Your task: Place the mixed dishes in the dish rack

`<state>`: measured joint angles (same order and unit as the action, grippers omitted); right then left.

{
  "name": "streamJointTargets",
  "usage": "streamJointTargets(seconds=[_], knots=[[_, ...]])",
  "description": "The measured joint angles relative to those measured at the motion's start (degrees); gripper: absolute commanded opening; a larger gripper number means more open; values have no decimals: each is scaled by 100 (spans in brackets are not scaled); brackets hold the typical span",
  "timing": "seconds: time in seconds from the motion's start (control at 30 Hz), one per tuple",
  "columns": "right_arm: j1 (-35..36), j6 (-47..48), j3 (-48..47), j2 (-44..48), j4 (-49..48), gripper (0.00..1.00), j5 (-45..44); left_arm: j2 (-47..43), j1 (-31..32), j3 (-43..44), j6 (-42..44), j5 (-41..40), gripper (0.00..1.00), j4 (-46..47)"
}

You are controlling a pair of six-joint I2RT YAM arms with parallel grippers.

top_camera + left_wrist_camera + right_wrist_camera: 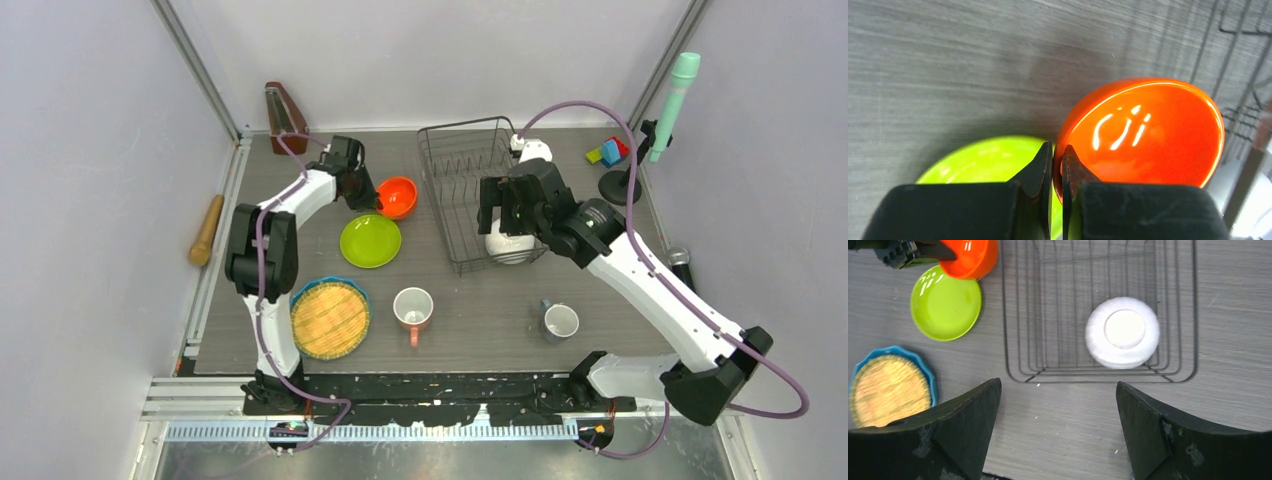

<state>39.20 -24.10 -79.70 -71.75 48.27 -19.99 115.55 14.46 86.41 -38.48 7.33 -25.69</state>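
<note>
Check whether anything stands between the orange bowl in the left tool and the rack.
Nothing visible lies between the orange bowl, gripped at its rim by the left tool, and the rack: only bare table. Over the rack, though, the open right tool hangs above the white bowl, crowding that end.

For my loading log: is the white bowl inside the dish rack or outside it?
Inside. The right wrist view shows the white bowl enclosed by the dish rack wires on all sides.
</note>
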Motion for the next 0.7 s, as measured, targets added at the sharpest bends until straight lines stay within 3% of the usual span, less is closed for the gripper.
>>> streamJointTargets(seconds=[0.2,0.4,0.6,0.7], knots=[[-2,-236,625,645,-531,92,863,-1204,-101,-424,-31,669,0,-157],[-2,-927,1523,1169,-1858,92,2015,-3058,-111,-1694,-807,2017,0,756],[0,-2068,2634,1246,-3869,99,3064,-3617,282,-2450,-1558,2857,0,1250],[17,-2284,2686,1132,-4284,100,3309,-3781,470,-2603,-1755,3010,0,1276]])
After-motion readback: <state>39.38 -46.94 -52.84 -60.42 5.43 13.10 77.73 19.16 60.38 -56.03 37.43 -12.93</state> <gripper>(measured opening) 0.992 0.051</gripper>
